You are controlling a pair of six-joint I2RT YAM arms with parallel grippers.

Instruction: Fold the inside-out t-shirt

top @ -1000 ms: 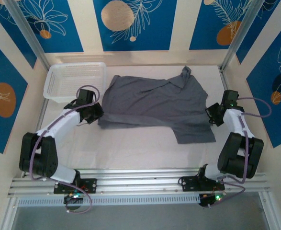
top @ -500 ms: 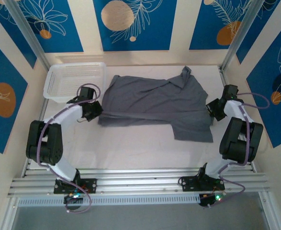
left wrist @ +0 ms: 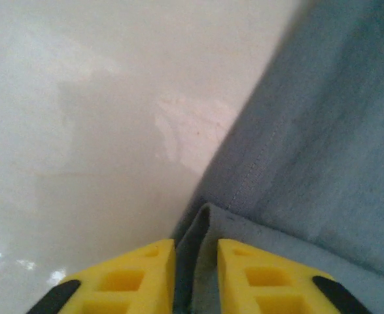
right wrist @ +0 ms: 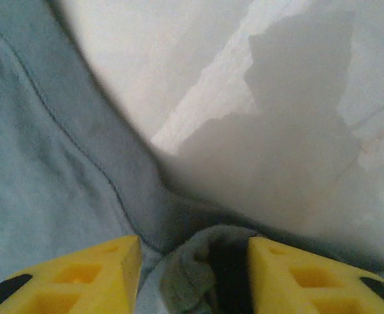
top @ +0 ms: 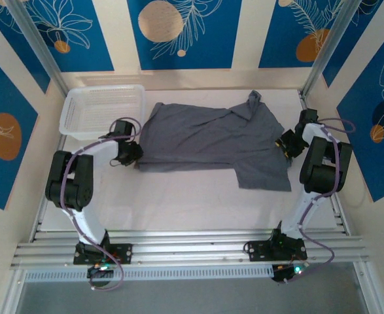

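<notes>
On table (top: 178,196): t-shirt (top: 211,140) — spread flat, centre to right. basket (top: 103,108) — far left corner, just left of the t-shirt. left gripper (top: 136,157) at its left edge; right gripper (top: 284,144) at its right edge.

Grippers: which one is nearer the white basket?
The left gripper, at the t-shirt edge next to the basket; the right gripper sits at the opposite edge.

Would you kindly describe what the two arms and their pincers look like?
Both the left arm and the right arm have white links between chunky black joints, with purplish cables looping alongside. The left pincer and right pincer have bright yellow fingers with moulded recesses and black patches. Small green lights glow at the bases.
</notes>
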